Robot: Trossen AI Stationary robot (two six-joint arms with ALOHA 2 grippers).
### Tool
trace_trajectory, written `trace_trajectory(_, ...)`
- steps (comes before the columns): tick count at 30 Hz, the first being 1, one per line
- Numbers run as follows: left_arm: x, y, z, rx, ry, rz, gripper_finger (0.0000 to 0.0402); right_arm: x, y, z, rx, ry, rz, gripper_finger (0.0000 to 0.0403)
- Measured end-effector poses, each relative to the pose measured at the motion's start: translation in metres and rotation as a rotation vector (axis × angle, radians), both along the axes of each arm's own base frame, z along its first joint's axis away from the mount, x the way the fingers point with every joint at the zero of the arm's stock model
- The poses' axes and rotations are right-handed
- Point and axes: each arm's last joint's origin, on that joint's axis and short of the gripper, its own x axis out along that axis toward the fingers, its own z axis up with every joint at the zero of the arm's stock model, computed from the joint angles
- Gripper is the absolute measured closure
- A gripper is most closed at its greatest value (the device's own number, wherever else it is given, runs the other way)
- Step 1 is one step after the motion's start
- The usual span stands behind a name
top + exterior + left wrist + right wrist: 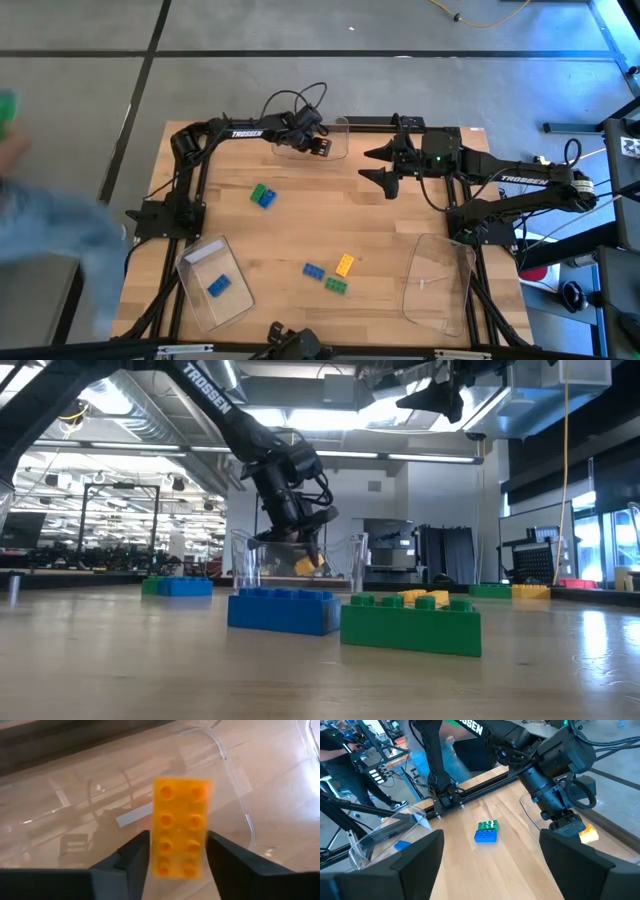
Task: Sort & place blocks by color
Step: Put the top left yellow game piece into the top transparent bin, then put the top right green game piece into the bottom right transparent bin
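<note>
An orange block [180, 827] is seen between the parted fingers of the left pincer [177, 857], over a clear tray [335, 140] at the table's far edge. The right pincer [385, 165] is held wide open above the table.

Left gripper [322, 146] reaches down at far edge, fingers parted; right gripper [380, 166] raised, fingers wide.
</note>
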Motion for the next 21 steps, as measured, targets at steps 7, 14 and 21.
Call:
trace_trajectory(7, -0.001, 0.001, 0.002, 0.009, 0.000, -0.051, 0.0189, 0.000, 0.000, 0.000, 0.000, 0.000, 0.000, 0.0072)
trace_trajectory(14, -0.017, 0.006, 0.052, 0.095, -0.123, -0.100, 0.0185, 0.000, 0.000, 0.000, -0.004, 0.000, 0.001, 0.0072)
trace_trajectory(21, -0.041, -0.035, 0.144, 0.329, -0.290, -0.328, 0.0188, 0.000, 0.000, 0.000, -0.005, 0.000, 0.001, 0.0072)
